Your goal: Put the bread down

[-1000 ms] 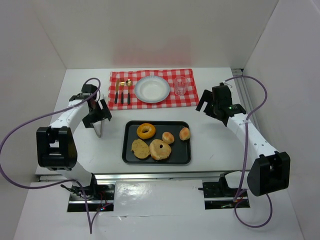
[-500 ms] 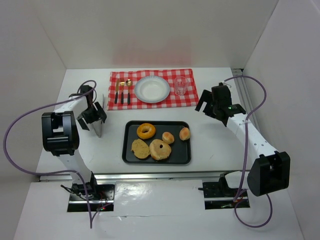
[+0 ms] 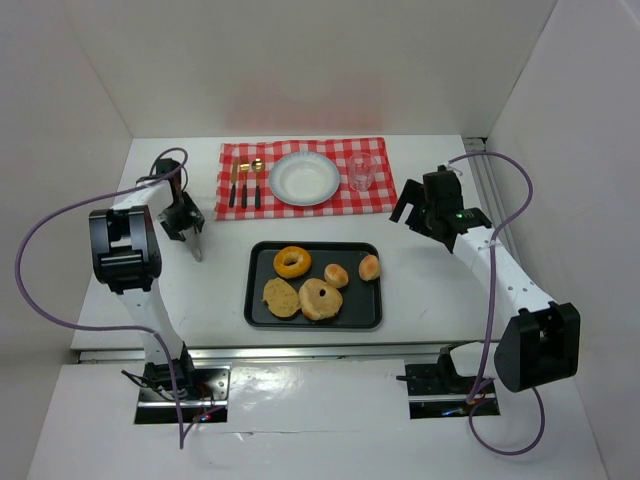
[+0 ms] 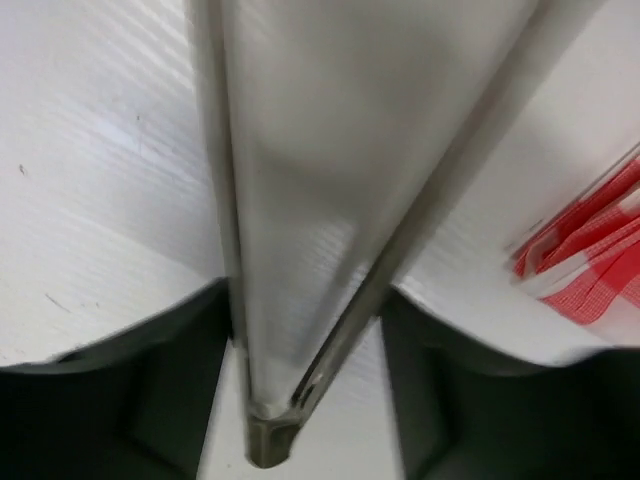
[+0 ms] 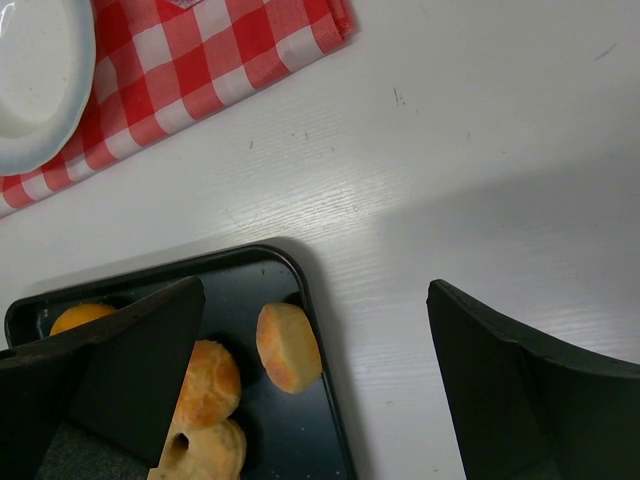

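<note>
**A:** Where is the bread (image 3: 321,299)?

**B:** It's in the black tray (image 3: 313,246), toward its near edge, touching the flat slice (image 3: 282,297) on its left. A small roll (image 3: 336,275) sits just behind it and a second roll (image 3: 369,267) lies further right. The ring donut (image 3: 292,262) is at the tray's far side.

**A:** Do the wrist cameras catch it?

**B:** Barely. The right wrist view shows only a pale sliver with the dark hole, cut off by the bottom edge and partly behind a finger. The left wrist view takes in only tongs, white table (image 4: 100,150) and a corner of the red checked cloth (image 4: 600,270).

**A:** And the grippers?

**B:** The right gripper (image 5: 312,290) hangs over the table off the tray's far right corner, with its jaws spread wide and nothing between them. The left gripper (image 4: 305,300) is well left of the tray, near the cloth's left end. Its fingers (image 4: 120,400) lie against both arms of the metal tongs (image 4: 300,150), partway closed on them.

**A:** Can you see the whole tongs?

**B:** No. Up close they are blurred, and the arms run out of the top of the picture. From above only a short grey end pokes out toward the near side, and I cannot tell whether it touches the table.

**A:** What lies beyond the tray?

**B:** The cloth holds a white plate (image 3: 304,178), with a glass (image 3: 361,171) to its right and cutlery (image 3: 245,183) to its left. The donut and rolls lie between the bread and that setting.
</note>
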Controlling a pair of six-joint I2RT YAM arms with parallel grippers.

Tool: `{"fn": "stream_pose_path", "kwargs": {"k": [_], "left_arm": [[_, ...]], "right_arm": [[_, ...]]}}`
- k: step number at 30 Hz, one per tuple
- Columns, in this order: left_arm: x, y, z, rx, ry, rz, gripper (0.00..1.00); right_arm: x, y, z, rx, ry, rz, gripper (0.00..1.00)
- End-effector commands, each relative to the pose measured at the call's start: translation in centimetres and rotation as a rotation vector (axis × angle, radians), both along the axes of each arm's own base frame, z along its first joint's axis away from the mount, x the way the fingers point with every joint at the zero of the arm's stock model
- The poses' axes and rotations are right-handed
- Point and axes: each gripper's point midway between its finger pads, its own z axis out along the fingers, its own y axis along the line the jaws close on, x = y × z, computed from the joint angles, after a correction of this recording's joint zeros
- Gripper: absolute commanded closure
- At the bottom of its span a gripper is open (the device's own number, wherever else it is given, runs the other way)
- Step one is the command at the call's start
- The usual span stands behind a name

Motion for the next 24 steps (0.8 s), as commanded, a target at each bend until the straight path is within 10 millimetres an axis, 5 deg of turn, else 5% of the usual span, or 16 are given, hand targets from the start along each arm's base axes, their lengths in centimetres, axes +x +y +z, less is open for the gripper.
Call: {"fn": "stream_pose_path", "kwargs": {"k": [1,4,5,6,10,13,15,16,18,19,20,21,24], "left_arm": [[1.6,0.4,-0.1,-0.001,-0.037,-0.008,0.39],[1.7,1.2,2.1,0.047,-0.062,-0.016,0.73],[1.9,1.8,4.4,0.087,-0.109,-0.014,0.88],[1.8,1.6,5.9,0.101,-0.125,-0.028,0.93],[1.2,1.0,13.2,0.142,-0.251,-0.097,0.93],[-0.5,-2.8,17.7,0.101,-0.336,-0.236,0.93],[-2.6,-6.9,17.5,0.067,-0.331,-0.365,0.92],[-3.8,-8.6,19.0,0.053,-0.377,-0.424,0.89],[-7.0,-13.7,17.6,-0.044,-0.344,-0.573,0.84],[-8.2,-15.2,17.5,-0.072,-0.347,-0.623,0.81],[-9.6,-16.5,18.3,-0.083,-0.378,-0.66,0.63],[-11.3,-17.5,17.3,-0.098,-0.345,-0.694,0.58],[-15.5,-21.3,18.2,-0.16,-0.347,-0.806,0.56]], "right_arm": [[0.6,0.6,1.3,0.024,-0.057,0.0,0.0],[0.2,0.5,0.7,0.022,-0.046,0.0,0.0],[0.1,0.8,0.8,0.029,-0.046,0.003,0.0],[0.1,0.8,0.8,0.029,-0.046,0.003,0.0],[0.3,0.8,1.4,0.033,-0.064,0.003,0.0],[0.2,1.2,1.4,0.033,-0.064,0.012,0.0],[0.3,1.2,1.8,0.035,-0.073,0.012,0.0],[0.5,1.2,2.2,0.037,-0.082,0.012,0.0],[0.5,1.2,2.2,0.037,-0.082,0.012,0.0],[0.5,1.2,2.2,0.037,-0.082,0.012,0.0],[0.4,1.6,2.2,0.038,-0.081,0.021,0.0],[0.6,1.6,2.7,0.04,-0.092,0.022,0.0],[0.8,1.5,2.8,0.027,-0.089,0.021,0.0]]}}
